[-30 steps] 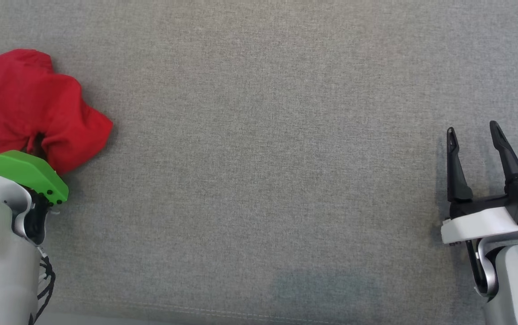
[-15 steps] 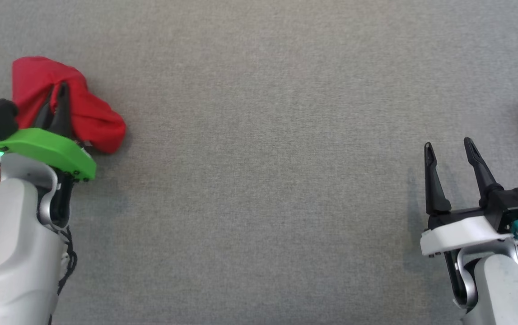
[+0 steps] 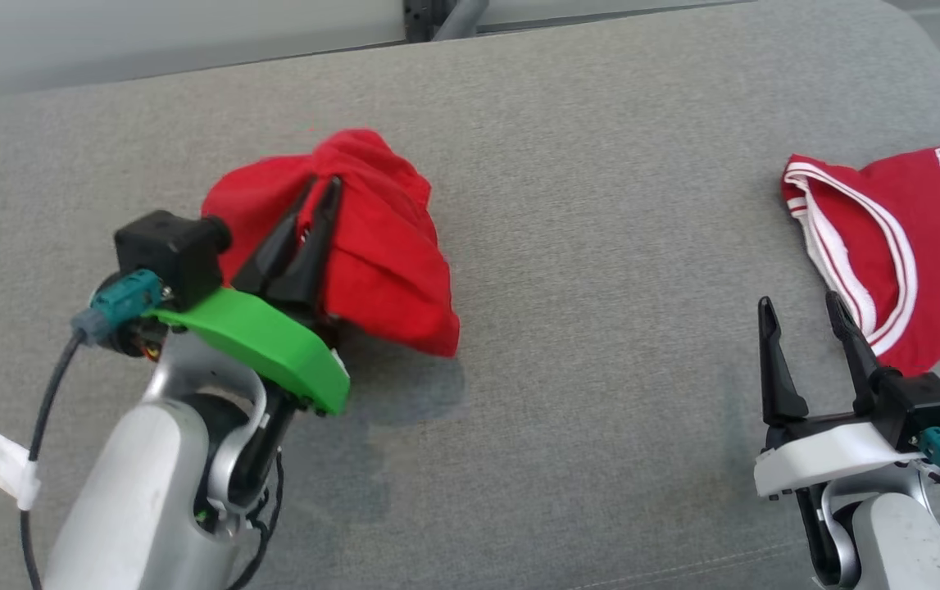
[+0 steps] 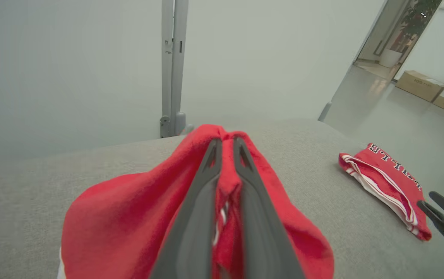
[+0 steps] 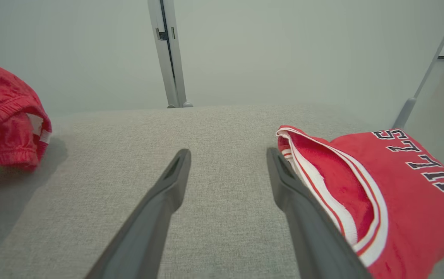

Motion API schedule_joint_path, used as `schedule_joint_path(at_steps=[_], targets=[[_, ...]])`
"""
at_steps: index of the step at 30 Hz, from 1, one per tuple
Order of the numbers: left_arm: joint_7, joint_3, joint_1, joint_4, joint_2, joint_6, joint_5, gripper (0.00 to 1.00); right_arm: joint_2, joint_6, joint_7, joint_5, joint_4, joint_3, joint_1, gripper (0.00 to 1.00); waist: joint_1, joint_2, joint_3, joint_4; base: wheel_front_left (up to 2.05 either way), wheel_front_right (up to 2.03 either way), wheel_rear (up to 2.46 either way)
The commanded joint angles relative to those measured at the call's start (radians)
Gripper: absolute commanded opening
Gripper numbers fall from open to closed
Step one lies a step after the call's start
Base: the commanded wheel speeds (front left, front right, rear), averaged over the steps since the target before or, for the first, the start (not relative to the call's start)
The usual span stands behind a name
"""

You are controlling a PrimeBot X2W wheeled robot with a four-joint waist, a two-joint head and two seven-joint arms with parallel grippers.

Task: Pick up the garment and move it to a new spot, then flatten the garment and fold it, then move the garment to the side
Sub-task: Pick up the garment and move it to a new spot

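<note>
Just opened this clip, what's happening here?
The left gripper is shut on a bunched red garment, holding it apparently just above the grey cushioned surface, with a shadow beneath. The right gripper is open and empty, over the surface beside a red jersey with white trim lying at the right. No flattening or folding yet.

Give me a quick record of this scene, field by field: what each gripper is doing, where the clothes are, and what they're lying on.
surface: grey fabric cushion
left gripper: shut on the red garment, pinching a bunched fold
red garment: crumpled, draped around the fingers, shadow on the cushion beneath it
right gripper: open, holding nothing
red jersey: white trim, dark lettering, lying on the cushion next to the right gripper
</note>
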Motion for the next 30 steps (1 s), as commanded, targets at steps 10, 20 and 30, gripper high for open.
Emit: schedule_joint_path(at_steps=[10, 20, 30], targets=[[0.053, -0.11, 0.077, -0.115, -0.062, -0.002, -0.02, 0.0, 0.0, -0.002, -0.003, 0.022, 0.012, -0.003, 0.034, 1.0, 0.0, -0.0001, -0.062, -0.117, 0.0, 0.0, 0.0], [0.037, -0.158, 0.046, 0.056, -0.091, 0.001, 0.013, 0.0, 0.0, -0.002, -0.003, 0.037, 0.025, 0.008, 0.025, 1.0, 0.0, -0.0001, -0.063, -0.127, 0.0, 0.0, 0.0], [-0.17, -0.18, 0.014, 0.547, -0.104, -0.057, 0.062, 0.38, 0.0, -0.002, -0.003, 0.039, 0.047, 0.018, 0.02, 1.0, 0.0, -0.0001, -0.06, -0.128, 0.0, 0.0, 0.0]])
